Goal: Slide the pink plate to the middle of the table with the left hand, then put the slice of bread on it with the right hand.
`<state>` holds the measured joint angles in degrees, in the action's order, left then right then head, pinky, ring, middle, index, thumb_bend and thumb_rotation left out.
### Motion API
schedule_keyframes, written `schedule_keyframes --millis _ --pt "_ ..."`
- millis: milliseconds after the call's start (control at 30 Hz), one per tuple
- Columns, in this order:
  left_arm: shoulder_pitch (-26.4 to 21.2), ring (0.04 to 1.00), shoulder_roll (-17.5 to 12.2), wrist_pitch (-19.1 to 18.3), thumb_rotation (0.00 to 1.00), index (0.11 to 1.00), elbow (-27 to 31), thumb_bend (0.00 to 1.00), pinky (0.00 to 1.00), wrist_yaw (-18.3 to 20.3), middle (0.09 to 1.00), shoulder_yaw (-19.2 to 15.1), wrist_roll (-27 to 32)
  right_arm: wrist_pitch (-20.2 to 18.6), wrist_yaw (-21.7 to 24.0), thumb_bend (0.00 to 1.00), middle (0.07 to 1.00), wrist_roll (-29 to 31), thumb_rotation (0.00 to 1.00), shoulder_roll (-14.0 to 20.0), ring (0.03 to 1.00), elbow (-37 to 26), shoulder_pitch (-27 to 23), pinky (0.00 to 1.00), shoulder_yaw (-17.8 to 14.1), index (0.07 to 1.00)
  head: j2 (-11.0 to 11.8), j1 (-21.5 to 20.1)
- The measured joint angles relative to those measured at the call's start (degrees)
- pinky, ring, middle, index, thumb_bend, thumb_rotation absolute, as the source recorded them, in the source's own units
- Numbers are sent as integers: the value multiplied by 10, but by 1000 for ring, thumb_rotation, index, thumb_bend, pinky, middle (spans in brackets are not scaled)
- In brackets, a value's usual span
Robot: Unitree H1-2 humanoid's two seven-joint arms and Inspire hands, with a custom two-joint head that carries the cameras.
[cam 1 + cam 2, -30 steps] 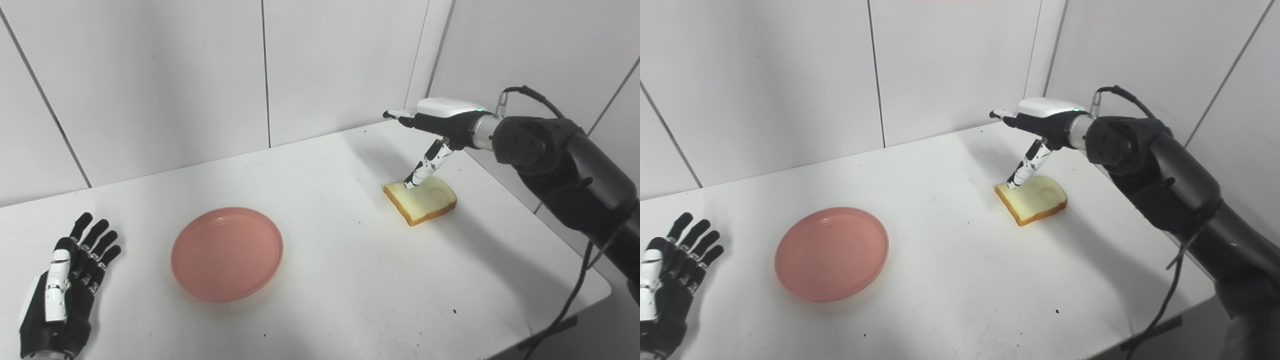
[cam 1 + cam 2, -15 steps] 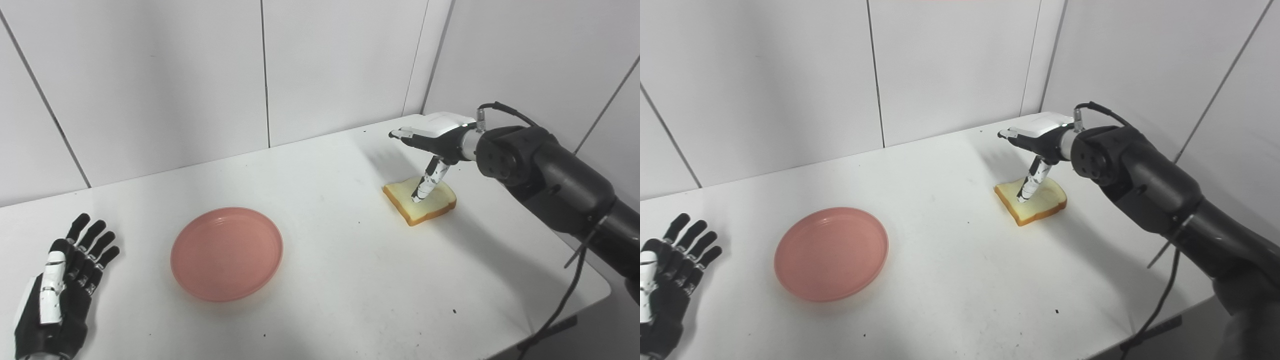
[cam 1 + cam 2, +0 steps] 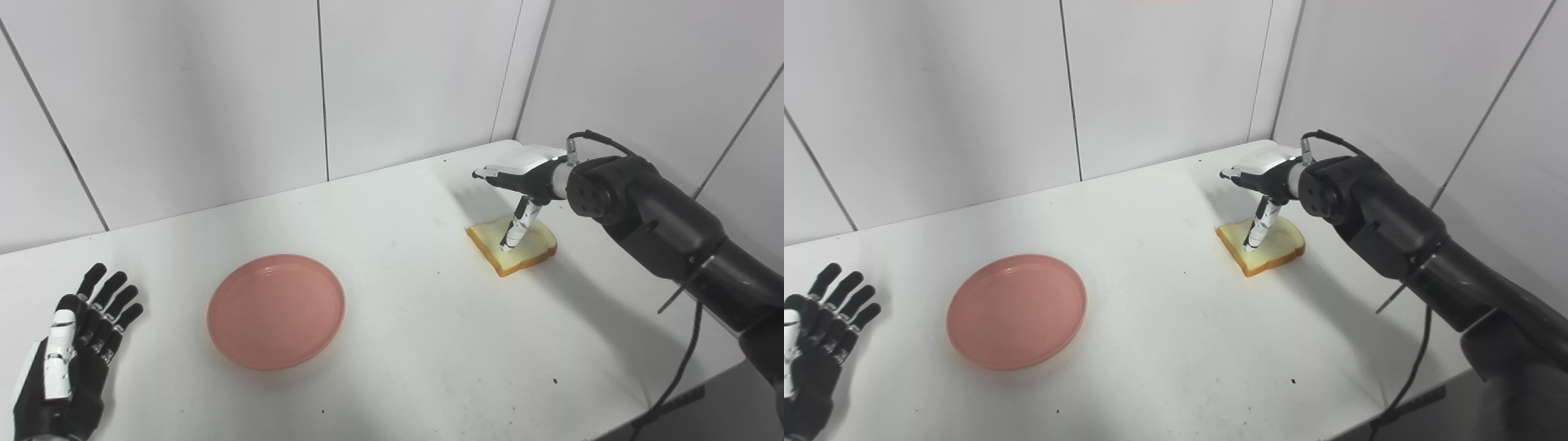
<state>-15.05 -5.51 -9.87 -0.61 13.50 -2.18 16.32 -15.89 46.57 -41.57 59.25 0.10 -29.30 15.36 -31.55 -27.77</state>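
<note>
Where visible — left hand [image 3: 67, 361] wholest, left-eye.

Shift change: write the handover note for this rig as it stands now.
Left hand: open, flat on the table at its left edge, holding nothing.
Right hand: open over the bread, thumb pointing down at its top; not gripped.
Plate: left of centre, nothing on it.
Bread: on the table, far right.
Done: nothing confirmed; plate may need sliding further.
Left: grasp bread, put it on the plate.
</note>
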Motion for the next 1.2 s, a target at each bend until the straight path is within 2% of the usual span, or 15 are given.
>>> schedule_keyframes --millis 200,400,633,1100,1200 --pt "0 923 0 -2 1000 934 1 445 907 0 939 -3 12 2 26 1000 1000 -9 443 0 1000 5 0 1000 15 1000 -2 -1" --pt "0 928 -3 -7 1000 939 1 441 915 2 942 -5 25 -5 65 1000 1000 -22 334 -3 1000 7 0 975 25 1000 -4 0" --pt "0 928 -4 -23 1000 935 13 437 907 2 943 -6 25 -13 76 1000 1000 -22 366 -4 1000 12 0 999 24 1000 -7 -2" --pt "0 923 -3 -43 1000 927 24 426 888 0 933 -12 28 -11 62 1000 1000 -25 341 -17 1000 34 9 992 24 1000 -10 4" --pt "0 923 -2 -44 1000 927 29 430 888 0 935 -12 28 -3 36 1000 1000 -24 351 -27 1000 52 9 984 24 1000 -11 5"
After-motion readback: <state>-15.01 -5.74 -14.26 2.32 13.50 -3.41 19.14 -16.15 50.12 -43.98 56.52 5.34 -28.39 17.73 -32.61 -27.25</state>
